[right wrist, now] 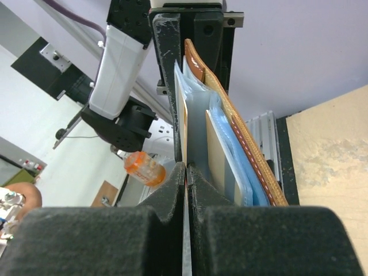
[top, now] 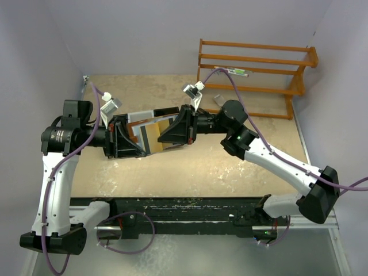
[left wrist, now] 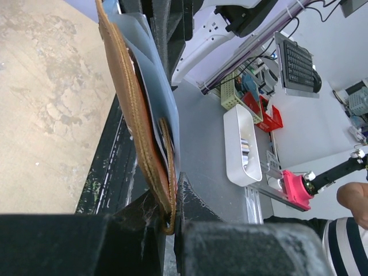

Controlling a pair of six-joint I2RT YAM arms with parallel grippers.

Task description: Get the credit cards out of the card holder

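The left gripper was clamped shut on the leather edge of the brown card holder, holding it above the middle of the bench. The right gripper was pinched shut on a pale credit card standing in the holder.

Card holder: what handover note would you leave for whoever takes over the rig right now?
Left gripper: shut on the card holder at its leather edge, held in the air between the arms.
Right gripper: shut on the edge of one card at the holder's open side.
Other cards: in the holder's pockets.
Done: holder held up, one card gripped.
Left: pull that card out, then the others.
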